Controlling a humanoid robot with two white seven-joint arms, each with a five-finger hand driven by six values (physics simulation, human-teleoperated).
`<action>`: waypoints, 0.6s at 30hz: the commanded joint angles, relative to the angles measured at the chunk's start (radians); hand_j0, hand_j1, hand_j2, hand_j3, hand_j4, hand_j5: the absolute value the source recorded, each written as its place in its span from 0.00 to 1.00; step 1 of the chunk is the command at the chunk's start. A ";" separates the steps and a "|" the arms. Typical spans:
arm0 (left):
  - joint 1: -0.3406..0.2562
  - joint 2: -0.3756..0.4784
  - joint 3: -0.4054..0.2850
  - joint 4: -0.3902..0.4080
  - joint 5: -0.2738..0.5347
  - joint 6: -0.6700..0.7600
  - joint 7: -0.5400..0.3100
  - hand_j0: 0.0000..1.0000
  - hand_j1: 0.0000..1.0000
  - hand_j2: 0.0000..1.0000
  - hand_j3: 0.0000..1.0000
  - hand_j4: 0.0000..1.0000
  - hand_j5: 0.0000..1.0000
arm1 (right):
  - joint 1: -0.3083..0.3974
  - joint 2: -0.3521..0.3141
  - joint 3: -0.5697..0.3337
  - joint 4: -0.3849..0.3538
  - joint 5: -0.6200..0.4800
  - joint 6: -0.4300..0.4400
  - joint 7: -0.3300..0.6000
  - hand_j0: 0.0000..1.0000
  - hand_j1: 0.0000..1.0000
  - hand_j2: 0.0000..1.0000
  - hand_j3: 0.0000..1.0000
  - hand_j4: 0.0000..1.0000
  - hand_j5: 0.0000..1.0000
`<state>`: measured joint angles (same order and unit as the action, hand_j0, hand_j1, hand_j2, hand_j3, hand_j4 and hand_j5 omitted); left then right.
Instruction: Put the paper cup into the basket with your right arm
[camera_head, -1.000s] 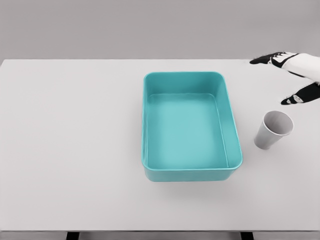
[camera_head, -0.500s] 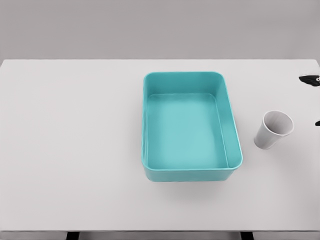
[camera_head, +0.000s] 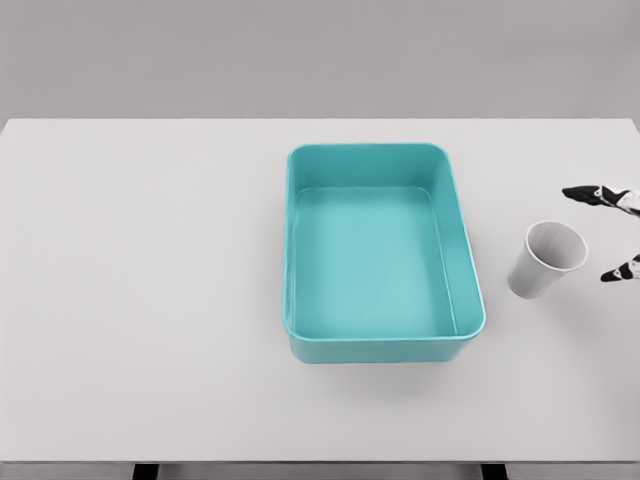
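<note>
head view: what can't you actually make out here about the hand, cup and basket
- Right hand: only two dark fingers show; palm and arm are cut off by the picture's right edge.
- Left arm: not in the head view at all.
- Paper cup: its far lower side is hidden by its own body.
- Basket: the outside of its far and side walls is hidden by its own rim.

I see a smooth, slightly glossy teal plastic rectangular basket (camera_head: 383, 340); a matt white paper cup (camera_head: 543, 262); a matt white table (camera_head: 140, 300).

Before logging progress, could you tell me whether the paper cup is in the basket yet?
Out: paper cup stands on the table right of the teal basket.
</note>
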<state>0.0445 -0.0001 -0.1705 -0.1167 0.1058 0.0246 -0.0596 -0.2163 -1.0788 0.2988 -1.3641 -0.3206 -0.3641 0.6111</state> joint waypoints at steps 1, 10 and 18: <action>0.000 0.000 0.000 0.000 0.000 0.000 0.000 1.00 1.00 1.00 1.00 1.00 1.00 | 0.000 -0.001 0.010 -0.015 -0.006 0.001 0.000 1.00 1.00 1.00 1.00 1.00 1.00; 0.000 0.000 0.000 0.000 0.000 0.000 0.000 1.00 1.00 1.00 1.00 1.00 1.00 | 0.000 0.005 0.052 -0.049 -0.006 0.002 0.000 1.00 1.00 1.00 1.00 1.00 1.00; 0.000 0.000 -0.001 0.000 0.000 0.000 0.000 1.00 1.00 1.00 1.00 1.00 1.00 | 0.000 0.007 0.052 -0.049 -0.008 0.004 0.000 1.00 1.00 1.00 1.00 1.00 1.00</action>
<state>0.0445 -0.0001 -0.1710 -0.1167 0.1058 0.0246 -0.0597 -0.2163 -1.0718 0.3512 -1.4118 -0.3220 -0.3627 0.6111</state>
